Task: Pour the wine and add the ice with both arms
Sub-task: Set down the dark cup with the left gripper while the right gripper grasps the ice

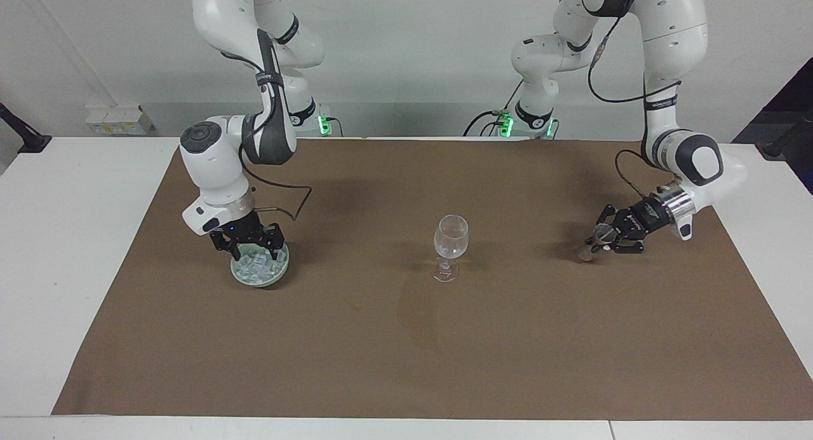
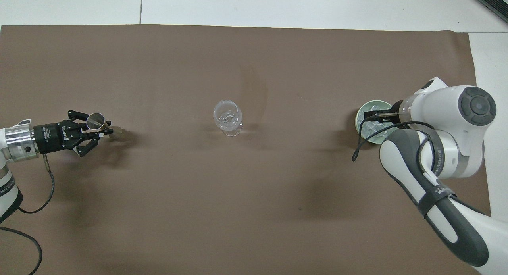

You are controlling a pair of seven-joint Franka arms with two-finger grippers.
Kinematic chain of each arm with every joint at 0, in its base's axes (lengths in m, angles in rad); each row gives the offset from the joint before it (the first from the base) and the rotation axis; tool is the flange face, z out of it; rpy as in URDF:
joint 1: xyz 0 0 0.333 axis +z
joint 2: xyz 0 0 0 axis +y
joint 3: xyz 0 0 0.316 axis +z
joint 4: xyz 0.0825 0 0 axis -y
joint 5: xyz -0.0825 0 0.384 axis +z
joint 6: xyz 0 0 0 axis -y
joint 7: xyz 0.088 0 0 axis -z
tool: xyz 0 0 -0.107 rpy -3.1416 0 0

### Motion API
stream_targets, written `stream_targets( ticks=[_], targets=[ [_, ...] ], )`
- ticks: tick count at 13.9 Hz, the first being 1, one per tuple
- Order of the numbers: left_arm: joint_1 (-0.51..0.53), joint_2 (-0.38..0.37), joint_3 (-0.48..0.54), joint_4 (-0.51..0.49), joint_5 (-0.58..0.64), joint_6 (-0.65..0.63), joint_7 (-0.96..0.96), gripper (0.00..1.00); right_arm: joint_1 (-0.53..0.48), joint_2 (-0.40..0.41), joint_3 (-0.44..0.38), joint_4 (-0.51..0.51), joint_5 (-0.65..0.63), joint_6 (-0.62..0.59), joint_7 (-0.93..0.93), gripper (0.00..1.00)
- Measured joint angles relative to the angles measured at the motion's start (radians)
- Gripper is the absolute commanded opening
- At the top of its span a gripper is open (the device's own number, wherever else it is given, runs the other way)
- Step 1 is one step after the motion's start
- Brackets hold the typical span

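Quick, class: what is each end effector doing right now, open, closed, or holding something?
Left end effector: closed on a small metal jigger.
Right end effector: down in the bowl of ice; open.

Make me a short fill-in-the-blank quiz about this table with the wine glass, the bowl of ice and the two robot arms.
1. The ice lies in a pale green ____.
2. The left gripper is shut on a small metal ____.
3. The wine glass stands ____ on the brown mat.
4. The right gripper is down over the ____ of ice.

Missing words: bowl; measuring cup; upright; bowl
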Motion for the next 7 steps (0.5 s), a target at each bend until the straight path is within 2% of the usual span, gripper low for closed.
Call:
stream_targets(
  ticks=[7],
  targets=[
    [0.005,0.025,0.008,-0.002,-0.002,-0.009,0.043,0.00,-0.003,0.012,-0.002,-0.015,0.000,0.034,0.000,0.76]
  ],
)
